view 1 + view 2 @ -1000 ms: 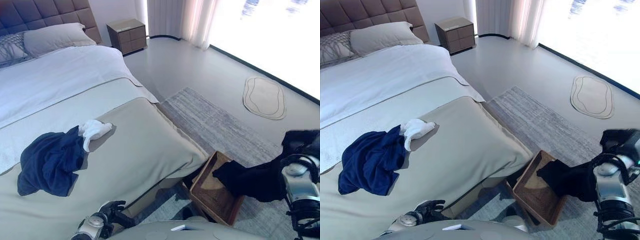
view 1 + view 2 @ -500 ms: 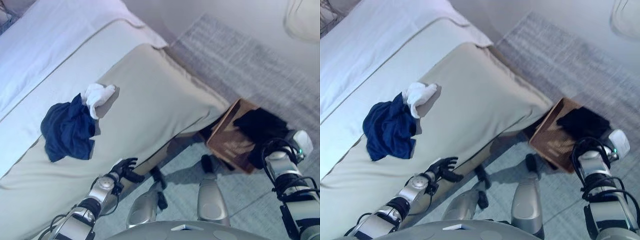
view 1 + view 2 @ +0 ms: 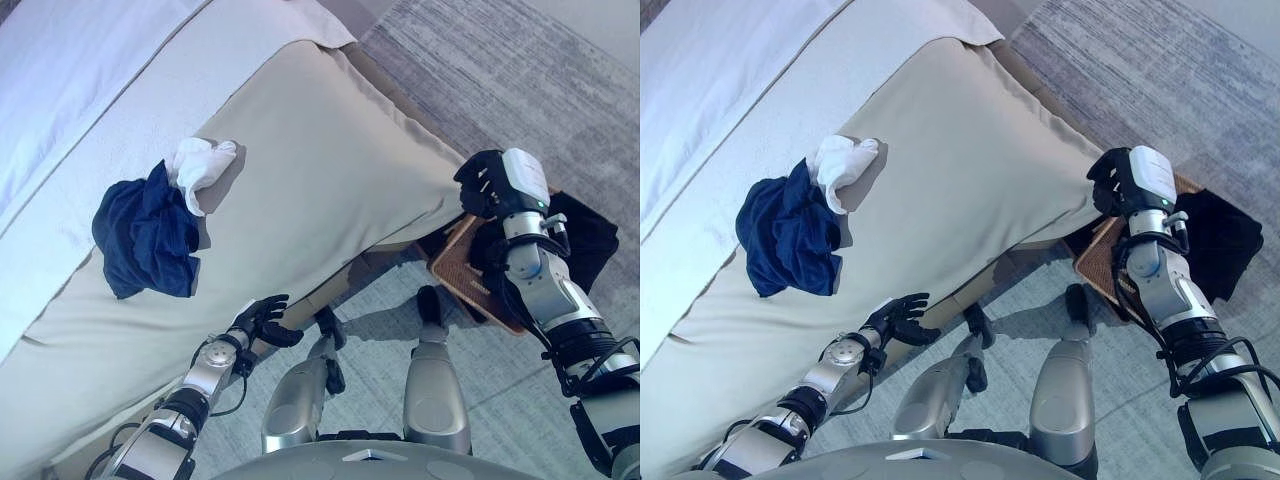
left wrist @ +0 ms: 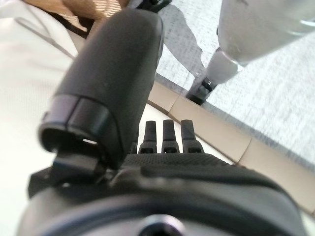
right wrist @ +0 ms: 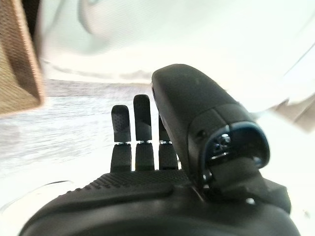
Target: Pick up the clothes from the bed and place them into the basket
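Blue cloth (image 3: 147, 232) and white cloth (image 3: 202, 166) are seen mid-bed, up-left of the open, empty left hand (image 3: 262, 322), the nearer one; partly curled, empty right hand (image 3: 487, 183) is raised by the basket (image 3: 462, 268).

Navy clothes (image 3: 145, 235) on bed (image 3: 330, 150), black garment (image 3: 1217, 240) seemingly over basket (image 3: 468, 268)

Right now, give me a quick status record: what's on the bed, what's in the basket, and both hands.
on bed: navy garment with white cloth touching its far edge
bed: beige cover
basket: brown basket on floor by bed corner
in basket: black garment, draped over far rim
left hand: empty, fingers open, at bed edge
right hand: empty, fingers partly curled, above basket
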